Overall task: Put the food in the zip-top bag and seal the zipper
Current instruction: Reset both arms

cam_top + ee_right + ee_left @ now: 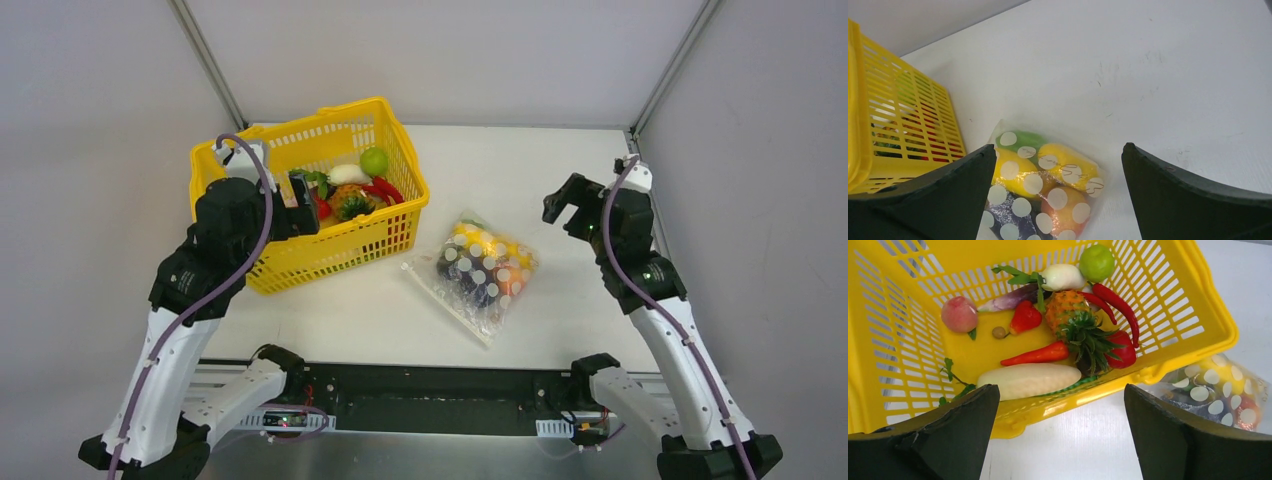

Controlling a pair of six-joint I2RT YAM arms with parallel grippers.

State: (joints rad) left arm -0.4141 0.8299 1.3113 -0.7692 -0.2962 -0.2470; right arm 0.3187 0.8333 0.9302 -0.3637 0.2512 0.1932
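The clear dotted zip-top bag (479,272) lies on the white table, right of the basket, with yellow, green, orange and dark purple food inside. It also shows in the right wrist view (1040,192) and at the right edge of the left wrist view (1220,390). Its zipper edge (447,303) faces the near left; I cannot tell whether it is sealed. My left gripper (303,205) is open and empty above the basket's near rim (1060,432). My right gripper (572,208) is open and empty, above the table right of the bag (1058,200).
The yellow mesh basket (380,112) stands at the back left and holds more toy food: a green round fruit (1096,262), pineapple (1070,315), red chillies (1118,302), a peach (959,314) and a pale long vegetable (1029,380).
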